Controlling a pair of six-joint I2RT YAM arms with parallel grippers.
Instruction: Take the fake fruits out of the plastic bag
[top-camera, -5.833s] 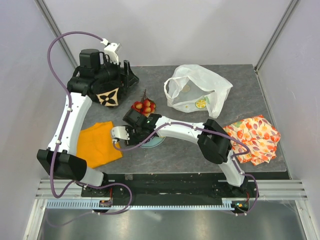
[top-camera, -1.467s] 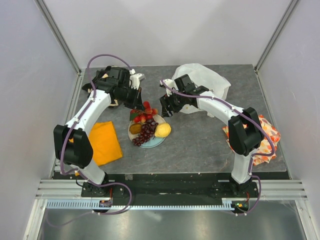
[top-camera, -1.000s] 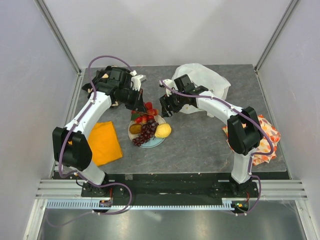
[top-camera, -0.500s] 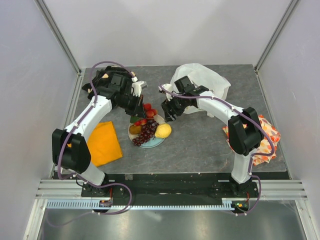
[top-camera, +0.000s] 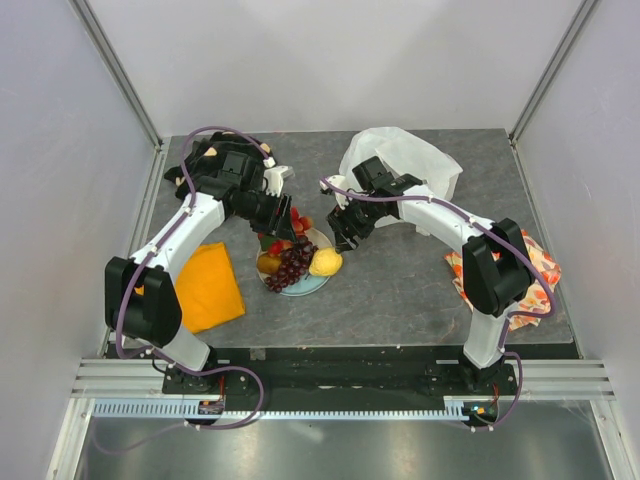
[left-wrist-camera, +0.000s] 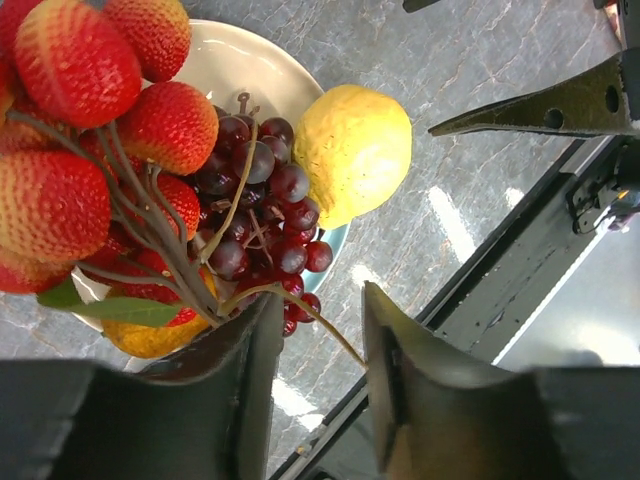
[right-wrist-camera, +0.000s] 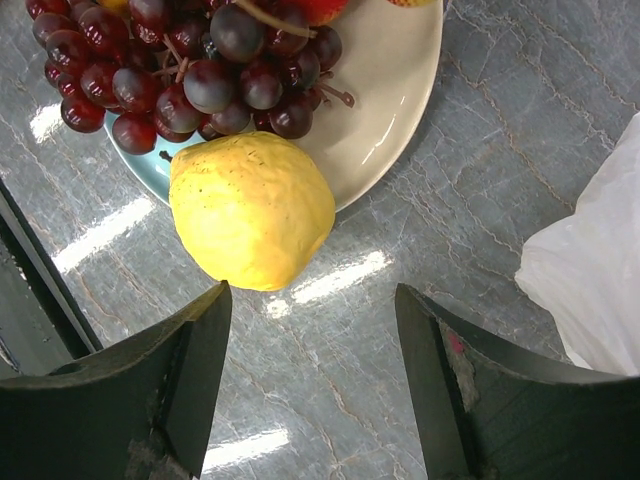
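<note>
A pale plate (top-camera: 302, 286) holds the yellow lemon (top-camera: 325, 262), the dark purple grape bunch (top-camera: 291, 266) and the brown oval piece (top-camera: 267, 262). My left gripper (top-camera: 285, 225) hangs over the plate's far edge. Its jaws stand a little apart on the stems of the red berry cluster (left-wrist-camera: 90, 150), which rests on the plate (left-wrist-camera: 240, 70). My right gripper (right-wrist-camera: 311, 290) is open and empty, just above the table beside the lemon (right-wrist-camera: 252, 210). The white plastic bag (top-camera: 405, 160) lies behind it. The citrus slice is hidden.
A plain orange cloth (top-camera: 205, 285) lies left of the plate. The fruit-patterned cloth (top-camera: 535, 285) lies at the right edge, partly under my right arm. The bag's edge (right-wrist-camera: 590, 290) is close to my right finger. Walls enclose the table on three sides.
My left gripper has moved toward the near right, over the plate, to the berry cluster. My right gripper has moved across to the lemon's side.
</note>
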